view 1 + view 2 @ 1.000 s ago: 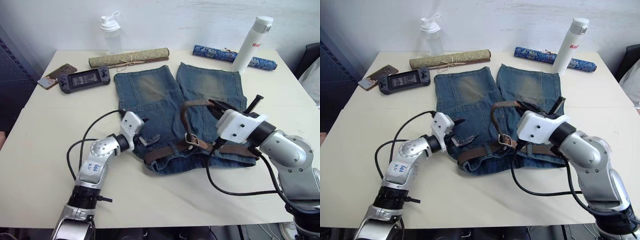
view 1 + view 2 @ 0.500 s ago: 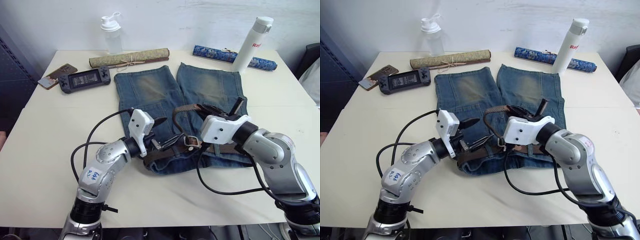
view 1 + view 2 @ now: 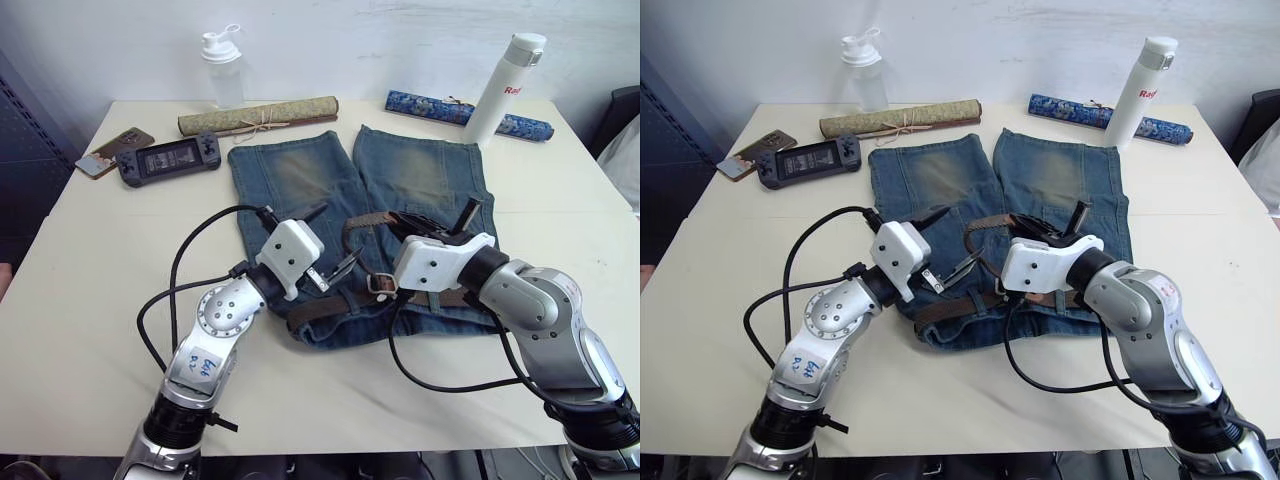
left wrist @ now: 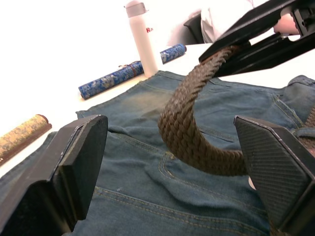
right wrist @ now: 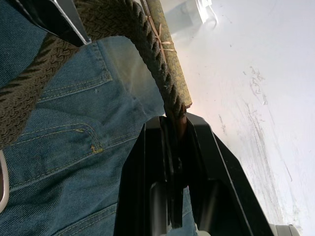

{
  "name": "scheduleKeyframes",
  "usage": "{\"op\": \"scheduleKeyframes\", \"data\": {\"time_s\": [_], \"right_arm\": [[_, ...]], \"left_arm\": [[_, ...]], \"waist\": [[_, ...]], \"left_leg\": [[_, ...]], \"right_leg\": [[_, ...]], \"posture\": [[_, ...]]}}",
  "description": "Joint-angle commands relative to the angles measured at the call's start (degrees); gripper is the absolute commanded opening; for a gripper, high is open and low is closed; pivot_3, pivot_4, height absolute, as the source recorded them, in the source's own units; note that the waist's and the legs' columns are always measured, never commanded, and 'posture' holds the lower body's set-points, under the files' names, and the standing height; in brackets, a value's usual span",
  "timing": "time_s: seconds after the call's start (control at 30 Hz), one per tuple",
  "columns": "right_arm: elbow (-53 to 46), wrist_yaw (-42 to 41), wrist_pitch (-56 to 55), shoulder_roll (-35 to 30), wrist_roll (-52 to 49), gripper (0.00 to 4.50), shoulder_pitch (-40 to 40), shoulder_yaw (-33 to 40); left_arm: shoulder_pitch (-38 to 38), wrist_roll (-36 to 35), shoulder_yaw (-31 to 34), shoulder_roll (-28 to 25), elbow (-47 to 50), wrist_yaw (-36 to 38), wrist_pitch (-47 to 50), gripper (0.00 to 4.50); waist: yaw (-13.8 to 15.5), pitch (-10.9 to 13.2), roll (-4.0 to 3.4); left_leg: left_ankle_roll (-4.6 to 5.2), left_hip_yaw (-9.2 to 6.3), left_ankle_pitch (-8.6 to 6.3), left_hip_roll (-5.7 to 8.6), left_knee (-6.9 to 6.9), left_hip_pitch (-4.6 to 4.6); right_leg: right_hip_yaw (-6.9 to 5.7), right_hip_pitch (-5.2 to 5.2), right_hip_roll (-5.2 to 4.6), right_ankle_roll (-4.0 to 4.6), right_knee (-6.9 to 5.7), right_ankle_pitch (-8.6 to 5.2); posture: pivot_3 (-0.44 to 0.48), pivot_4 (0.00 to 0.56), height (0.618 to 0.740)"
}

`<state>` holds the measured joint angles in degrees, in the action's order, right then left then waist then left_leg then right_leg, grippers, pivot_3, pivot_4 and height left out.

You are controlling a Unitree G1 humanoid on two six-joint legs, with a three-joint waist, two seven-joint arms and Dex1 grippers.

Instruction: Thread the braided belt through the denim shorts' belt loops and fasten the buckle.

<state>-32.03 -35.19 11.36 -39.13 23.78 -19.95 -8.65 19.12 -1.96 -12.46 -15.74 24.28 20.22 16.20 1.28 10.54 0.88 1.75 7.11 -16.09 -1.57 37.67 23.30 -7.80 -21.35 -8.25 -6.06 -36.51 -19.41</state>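
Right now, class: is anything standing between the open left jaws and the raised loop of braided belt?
Nothing visible does. The braided belt arcs freely in the gap of the left gripper, above the denim shorts, held up by the right gripper.

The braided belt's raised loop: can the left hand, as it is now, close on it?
Probably yes. The left hand is open, and the braided belt arches between its fingers with nothing in front. The right hand grips the belt further along.
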Motion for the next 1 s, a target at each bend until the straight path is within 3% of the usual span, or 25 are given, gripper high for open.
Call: {"op": "scheduleKeyframes", "data": {"time_s": [0.03, 0.13, 0.23, 0.43, 0.5, 0.9, 0.97, 1.0], "right_arm": [[-1.61, -0.07, -0.5, 0.32, 0.62, 0.0, -0.65, 0.53], [-1.82, -0.06, -0.64, 0.47, 0.59, 0.0, -0.51, 0.5], [-2.04, -0.21, -0.66, 0.61, 0.53, 0.0, -0.43, 0.53], [-2.53, -0.53, -0.49, 0.74, 0.64, 0.0, -0.04, 0.71], [-2.67, -0.62, -0.53, 0.7, 0.68, 0.0, 0.27, 0.81], [-4.03, -1.41, 4.23, 3.59, -2.01, 0.0, 0.58, 2.21], [-4.62, 0.26, 8.06, 6.56, -3.39, 0.93, 0.08, 4.21], [-5.02, 0.26, 9.83, 7.62, -4.25, 1.2, 0.02, 4.83]], "left_arm": [[0.69, 0.3, -0.35, 1.05, 1.2, -0.17, -0.15, 4.46], [0.98, 0.37, -0.13, 1.69, 0.44, -0.19, 0.76, 4.46], [1.46, 0.78, -0.17, 1.89, -0.4, 0.0, 0.78, 3.61], [1.69, 1.12, -0.64, 1.97, -1.26, 0.82, -0.47, 0.7], [1.64, 1.29, -0.78, 2.03, -1.42, 0.95, -0.55, 0.08], [1.44, -0.64, -0.64, 3.93, -3.38, 1.96, 0.93, 0.08], [1.31, -2.06, 0.06, 4.98, -3.56, 2.03, 2.12, 0.0], [1.23, -2.75, 0.36, 5.39, -3.62, 2.16, 2.76, 0.0]], "waist": [[0.01, 0.0, 0.0], [0.01, 0.0, 0.0], [-0.01, 0.0, 0.0], [-0.03, 0.0, 0.0], [-0.02, 0.0, 0.0], [0.02, 0.0, 0.0], [-0.01, 0.0, 0.0], [-0.01, 0.0, 0.0]], "left_leg": [[0.0, 0.0, 0.0, 0.0, 0.0, 0.0], [0.0, 0.0, 0.0, 0.0, 0.0, 0.0], [0.0, 0.0, 0.0, 0.0, 0.0, 0.0], [0.0, 0.0, 0.0, 0.0, 0.0, 0.0], [0.0, 0.0, 0.0, 0.0, 0.0, 0.0], [0.01, 0.0, 0.0, 0.0, 0.01, 0.0], [0.01, 0.0, 0.0, 0.0, 0.01, 0.01], [0.01, -0.01, 0.0, -0.01, 0.01, 0.01]], "right_leg": [[0.0, 0.0, 0.0, 0.0, -0.01, 0.0], [0.0, 0.0, 0.0, 0.0, -0.01, 0.0], [0.0, 0.0, 0.0, 0.0, -0.01, 0.0], [-0.01, 0.0, 0.0, 0.0, 0.0, 0.0], [-0.01, 0.0, 0.0, 0.0, -0.01, 0.0], [-0.01, 0.0, 0.0, 0.0, -0.02, 0.0], [-0.02, 0.0, 0.0, 0.0, -0.02, 0.0], [-0.02, 0.0, 0.0, 0.0, -0.04, 0.0]], "posture": [[0.0, 0.15, 0.717], [0.0, 0.15, 0.717], [0.0, 0.15, 0.717], [0.0, 0.15, 0.717], [0.0, 0.15, 0.717], [0.0, 0.15, 0.717], [0.0, 0.15, 0.717], [0.0, 0.15, 0.717]]}}
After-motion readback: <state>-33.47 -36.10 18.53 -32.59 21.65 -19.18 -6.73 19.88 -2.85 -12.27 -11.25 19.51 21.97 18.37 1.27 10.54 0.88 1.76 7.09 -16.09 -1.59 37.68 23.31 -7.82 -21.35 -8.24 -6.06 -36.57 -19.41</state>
